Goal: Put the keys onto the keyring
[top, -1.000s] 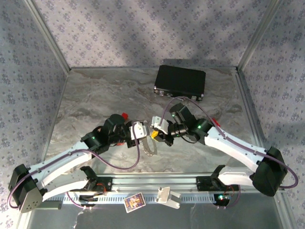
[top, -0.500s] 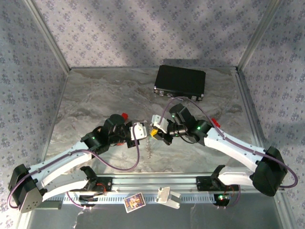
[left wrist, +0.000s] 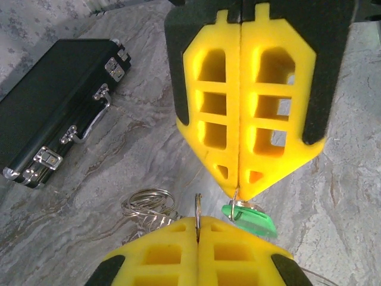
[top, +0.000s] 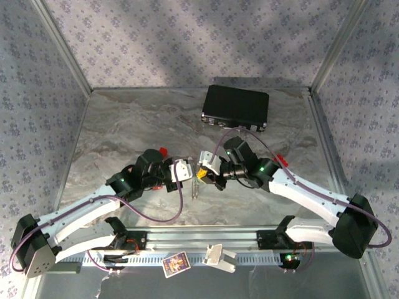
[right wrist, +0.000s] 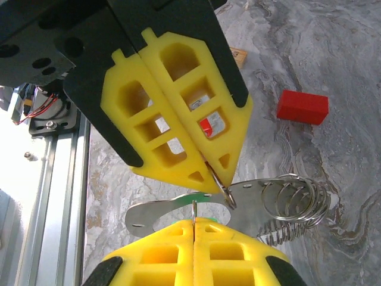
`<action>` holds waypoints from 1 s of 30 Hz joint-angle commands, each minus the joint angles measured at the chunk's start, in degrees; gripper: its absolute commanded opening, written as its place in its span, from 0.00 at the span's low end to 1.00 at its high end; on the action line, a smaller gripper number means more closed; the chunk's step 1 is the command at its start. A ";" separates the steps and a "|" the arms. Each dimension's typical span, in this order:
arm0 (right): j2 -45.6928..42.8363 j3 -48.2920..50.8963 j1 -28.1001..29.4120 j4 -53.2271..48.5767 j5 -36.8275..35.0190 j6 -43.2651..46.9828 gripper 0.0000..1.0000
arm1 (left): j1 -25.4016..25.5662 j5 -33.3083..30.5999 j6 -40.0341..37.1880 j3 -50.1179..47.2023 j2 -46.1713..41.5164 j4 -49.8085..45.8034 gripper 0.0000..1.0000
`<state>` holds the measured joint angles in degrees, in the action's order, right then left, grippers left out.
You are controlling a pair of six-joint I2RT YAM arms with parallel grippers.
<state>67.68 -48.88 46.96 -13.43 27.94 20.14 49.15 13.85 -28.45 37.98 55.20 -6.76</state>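
Both grippers meet tip to tip above the table's middle. My left gripper [left wrist: 197,223] is shut on a thin split ring of the keyring [right wrist: 178,210]. The keyring is a flat silvery curved plate carrying a bunch of wire rings [right wrist: 294,202], and it hangs below the tips [top: 196,188]. My right gripper [right wrist: 194,225] is shut on the small ring of the green key [left wrist: 250,218], whose plastic head dangles under its fingertips [left wrist: 253,179]. The left gripper [right wrist: 214,173] comes in from above in the right wrist view. The red key cannot be made out.
A black rectangular case [top: 235,106] lies at the back, with latches and handle [left wrist: 89,122] toward the grippers. A plain red block [right wrist: 302,107] [top: 163,151] sits on the marble past the left gripper. Something small and red [top: 280,160] lies beside the right arm. The metal rail [top: 206,240] runs along the near edge.
The hanging keyring has turned from showing its loop face to nearly edge-on. The right gripper has shifted slightly, keeping its tips against the left gripper's.
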 commanded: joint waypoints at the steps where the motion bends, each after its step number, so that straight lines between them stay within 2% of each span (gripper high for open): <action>1: -0.90 0.46 -0.29 0.98 -0.98 -0.33 0.00 | 0.25 -0.12 0.29 -0.29 -0.57 2.72 0.00; 22: -2.20 2.16 -0.53 6.66 -2.78 -3.77 0.00 | 0.25 1.53 -0.29 -0.42 -0.84 2.50 0.00; 30: -0.08 1.23 -1.06 6.61 -4.60 -7.00 0.00 | 0.29 2.21 -1.59 -0.31 -1.26 2.11 0.00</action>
<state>66.87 -47.05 46.63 -8.36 24.62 15.97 49.15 13.69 -28.60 37.87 55.18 -6.37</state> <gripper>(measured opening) 0.052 0.046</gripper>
